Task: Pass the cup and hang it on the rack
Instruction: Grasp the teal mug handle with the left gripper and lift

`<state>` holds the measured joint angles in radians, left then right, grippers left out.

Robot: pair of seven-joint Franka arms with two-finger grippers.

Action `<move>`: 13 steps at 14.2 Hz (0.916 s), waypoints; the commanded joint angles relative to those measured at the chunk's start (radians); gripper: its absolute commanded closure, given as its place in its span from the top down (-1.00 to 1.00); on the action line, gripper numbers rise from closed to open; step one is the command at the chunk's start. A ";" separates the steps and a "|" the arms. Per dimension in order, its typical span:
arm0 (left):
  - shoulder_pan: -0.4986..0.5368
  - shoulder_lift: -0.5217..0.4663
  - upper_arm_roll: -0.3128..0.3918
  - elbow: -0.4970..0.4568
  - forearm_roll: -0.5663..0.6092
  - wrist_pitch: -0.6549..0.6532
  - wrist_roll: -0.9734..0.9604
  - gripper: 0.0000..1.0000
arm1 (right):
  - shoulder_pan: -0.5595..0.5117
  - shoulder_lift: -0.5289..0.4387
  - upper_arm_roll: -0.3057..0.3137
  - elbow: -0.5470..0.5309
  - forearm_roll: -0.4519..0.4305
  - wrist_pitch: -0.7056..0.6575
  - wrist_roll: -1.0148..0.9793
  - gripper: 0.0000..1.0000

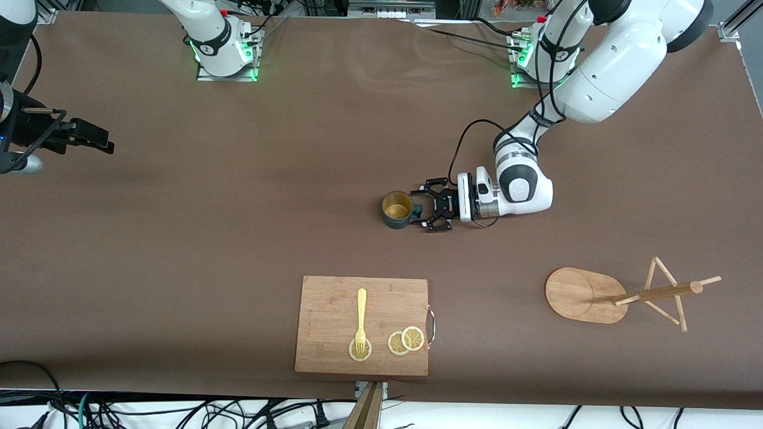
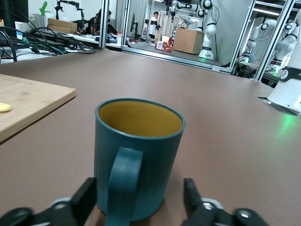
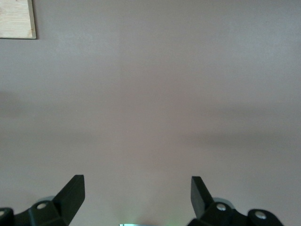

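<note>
The dark teal cup [image 1: 397, 210] with a yellow inside stands upright on the brown table, its handle turned toward my left gripper [image 1: 423, 209]. The left gripper is low at the table, open, with a finger on each side of the handle. In the left wrist view the cup [image 2: 138, 141] fills the middle and its handle [image 2: 123, 183] sits between the gripper's [image 2: 139, 200] spread fingers [image 2: 84, 200]. The bamboo rack [image 1: 581, 295] stands nearer the front camera, toward the left arm's end. My right gripper [image 1: 98, 140] is open, empty and raised over the right arm's end; its wrist view shows the gripper [image 3: 137, 188] over bare table.
A bamboo cutting board [image 1: 334, 351] lies near the table's front edge, nearer the camera than the cup, with a yellow fork [image 1: 360, 316] and lemon slices [image 1: 405, 341] on it. Its corner shows in both wrist views [image 2: 28, 101] [image 3: 16, 19].
</note>
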<state>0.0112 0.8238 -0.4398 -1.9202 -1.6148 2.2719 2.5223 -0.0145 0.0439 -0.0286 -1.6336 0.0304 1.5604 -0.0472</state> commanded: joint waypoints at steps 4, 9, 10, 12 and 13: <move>0.001 0.011 0.010 0.027 -0.028 -0.008 0.050 -0.92 | 0.001 0.002 -0.001 0.029 0.005 -0.077 0.000 1.00; 0.044 -0.032 0.058 0.018 -0.024 -0.075 0.062 -1.00 | -0.007 0.010 -0.008 0.034 0.005 -0.063 -0.010 1.00; 0.047 -0.055 0.090 0.010 -0.020 -0.115 0.059 -1.00 | -0.007 0.011 -0.008 0.034 0.006 -0.060 -0.010 1.00; 0.053 -0.122 0.182 -0.006 0.036 -0.161 0.055 -1.00 | -0.005 0.011 -0.008 0.034 0.005 -0.060 -0.003 1.00; 0.068 -0.159 0.211 -0.026 0.073 -0.170 0.029 -1.00 | -0.005 0.008 -0.008 0.034 0.005 -0.068 -0.008 1.00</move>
<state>0.0566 0.7665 -0.2841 -1.8871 -1.5900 2.1398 2.5605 -0.0162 0.0450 -0.0368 -1.6238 0.0304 1.5115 -0.0469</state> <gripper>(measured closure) 0.789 0.000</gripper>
